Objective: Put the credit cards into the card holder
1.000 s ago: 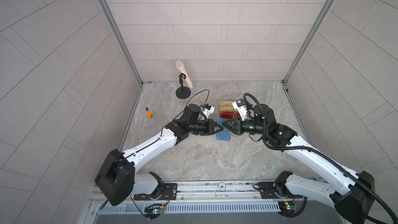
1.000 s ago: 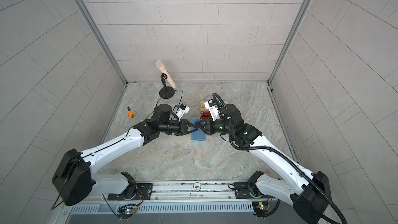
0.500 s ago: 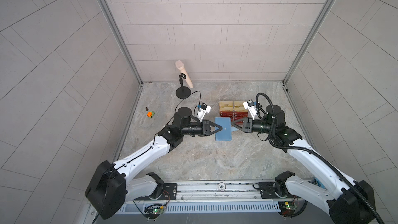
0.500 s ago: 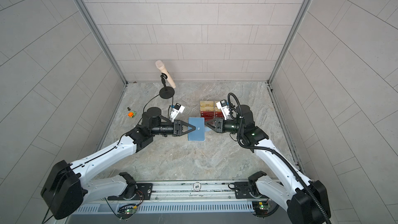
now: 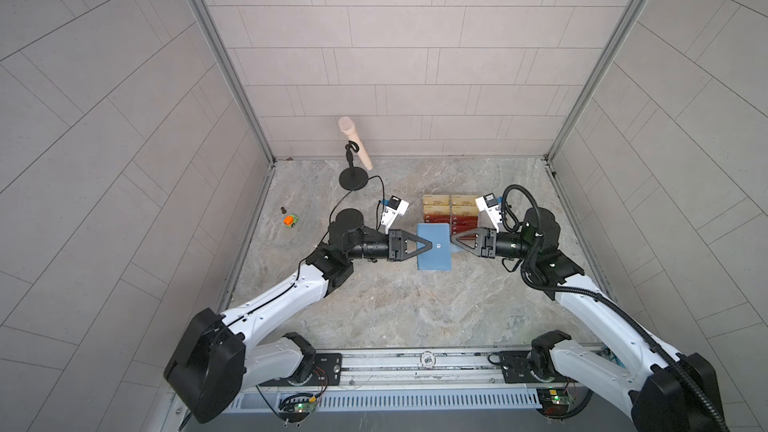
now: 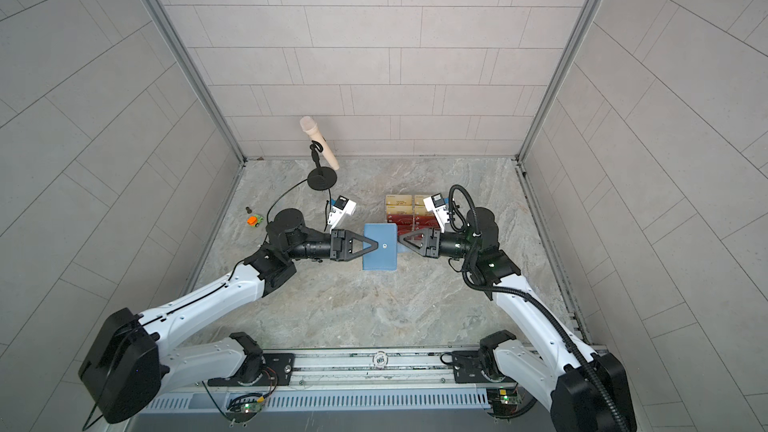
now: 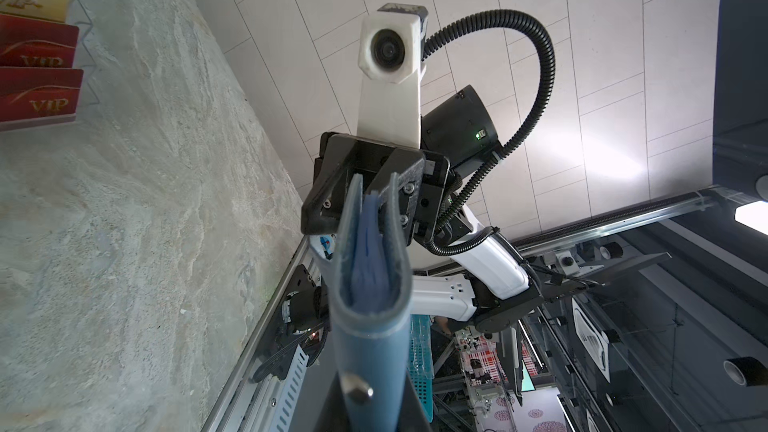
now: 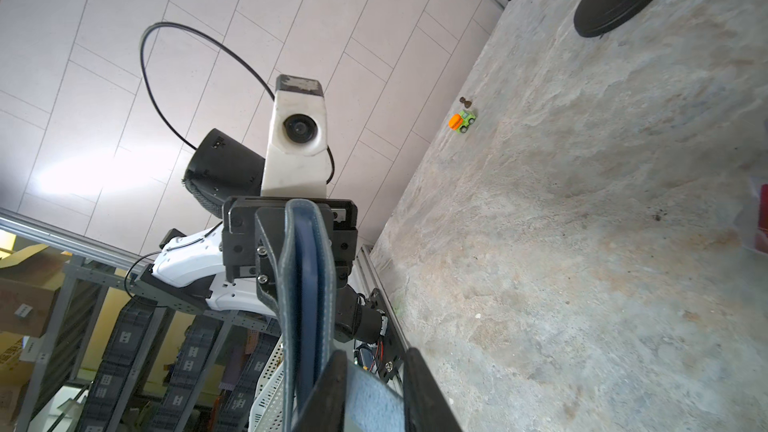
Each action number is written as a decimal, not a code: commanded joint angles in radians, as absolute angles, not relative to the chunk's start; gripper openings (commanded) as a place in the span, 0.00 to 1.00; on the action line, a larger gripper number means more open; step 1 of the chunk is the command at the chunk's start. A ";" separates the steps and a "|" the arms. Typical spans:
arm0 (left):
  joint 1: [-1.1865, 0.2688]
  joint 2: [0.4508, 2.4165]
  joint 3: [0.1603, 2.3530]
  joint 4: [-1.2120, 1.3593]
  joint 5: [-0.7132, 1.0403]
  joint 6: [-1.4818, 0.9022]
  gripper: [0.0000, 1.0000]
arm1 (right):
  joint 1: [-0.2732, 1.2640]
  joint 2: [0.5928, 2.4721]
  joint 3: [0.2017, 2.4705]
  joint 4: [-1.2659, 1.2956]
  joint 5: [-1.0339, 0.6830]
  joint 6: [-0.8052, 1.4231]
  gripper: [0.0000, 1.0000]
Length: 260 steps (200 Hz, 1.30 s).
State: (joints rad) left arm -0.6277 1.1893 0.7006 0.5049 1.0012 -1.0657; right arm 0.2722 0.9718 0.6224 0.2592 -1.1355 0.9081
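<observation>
Having pulled apart, left gripper (image 5: pixel 431 245) is clamping the closed card holder (image 5: pixel 436 261), right gripper (image 5: pixel 452 243) straddling its edge, grip unclear. Credit cards (image 7: pixel 37 95) are waiting, unloaded.

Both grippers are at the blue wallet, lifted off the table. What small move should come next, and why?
Probably the right gripper should peel its side of the wallet outward while the left gripper holds firm: the wallet only gapes slightly between them, and the red cards sit in rows just beyond it.
</observation>
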 commanded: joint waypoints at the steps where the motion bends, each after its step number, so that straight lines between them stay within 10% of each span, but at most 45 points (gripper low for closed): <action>1: -0.623 1.202 0.707 0.582 1.029 -1.069 0.00 | 0.274 0.928 0.629 0.317 -1.175 0.940 0.29; 260: -0.630 1.189 0.687 0.698 1.066 -1.119 0.00 | 0.325 0.896 0.703 0.193 -1.201 0.810 0.34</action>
State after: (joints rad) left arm -0.6266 1.2114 0.6952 0.6422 1.0512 -1.1259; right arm 0.3172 0.9104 0.6617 0.1753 -1.1778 0.8410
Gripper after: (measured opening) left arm 0.130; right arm 0.324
